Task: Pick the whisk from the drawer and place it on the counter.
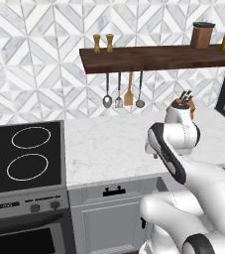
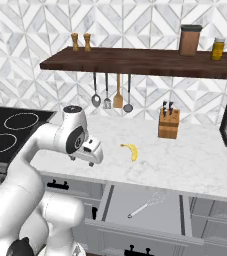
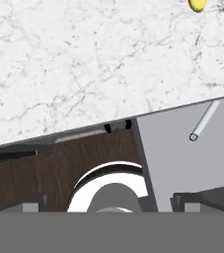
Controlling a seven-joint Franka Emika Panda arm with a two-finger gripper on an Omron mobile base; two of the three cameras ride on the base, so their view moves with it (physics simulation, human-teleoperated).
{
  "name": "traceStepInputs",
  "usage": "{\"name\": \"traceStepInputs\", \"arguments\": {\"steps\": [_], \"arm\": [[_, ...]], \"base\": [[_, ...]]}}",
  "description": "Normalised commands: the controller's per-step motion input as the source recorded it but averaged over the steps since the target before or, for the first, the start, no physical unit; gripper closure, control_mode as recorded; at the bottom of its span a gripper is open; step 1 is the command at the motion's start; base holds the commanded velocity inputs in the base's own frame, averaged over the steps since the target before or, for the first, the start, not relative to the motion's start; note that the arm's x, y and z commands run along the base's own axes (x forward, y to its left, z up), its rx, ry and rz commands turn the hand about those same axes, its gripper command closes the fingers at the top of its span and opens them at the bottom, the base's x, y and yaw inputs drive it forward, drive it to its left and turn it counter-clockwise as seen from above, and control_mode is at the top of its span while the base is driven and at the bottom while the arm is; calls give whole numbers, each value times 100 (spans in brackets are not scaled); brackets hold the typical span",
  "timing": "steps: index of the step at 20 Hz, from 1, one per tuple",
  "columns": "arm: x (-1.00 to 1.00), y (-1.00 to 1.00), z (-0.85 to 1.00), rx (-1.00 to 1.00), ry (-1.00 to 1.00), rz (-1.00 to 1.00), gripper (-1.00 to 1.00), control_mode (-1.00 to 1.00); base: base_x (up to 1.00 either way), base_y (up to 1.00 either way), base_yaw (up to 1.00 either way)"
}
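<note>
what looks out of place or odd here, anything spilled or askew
Nothing is spilled or damaged. The one odd thing is a banana lying loose on the counter. The drawer stands open with the whisk lying at a slant inside.

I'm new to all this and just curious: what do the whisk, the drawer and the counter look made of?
The whisk looks like silvery metal: thin wire loops and a slim pale handle. The drawer is plain matte grey, perhaps painted wood or metal; its flat look leaves that open. The counter looks like white marble with faint grey veining.
</note>
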Motion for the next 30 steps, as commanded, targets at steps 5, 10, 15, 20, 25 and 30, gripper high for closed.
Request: {"name": "traceStepInputs", "arguments": {"steps": [5, 10, 15, 20, 25, 30], "arm": [[18, -13, -42, 0, 8, -28, -100, -100], [2, 0, -11, 0, 3, -25, -100, 100], [0, 0, 0, 0, 0, 0, -100, 100], [0, 0, 0, 0, 0, 0, -100, 100], [0, 0, 0, 0, 0, 0, -100, 100], [0, 0, 0, 0, 0, 0, -100, 100]], "base": [[0, 0, 0], [1, 29, -39], [6, 58, -73], [16, 41, -82], [11, 57, -77], [-19, 74, -67]]}}
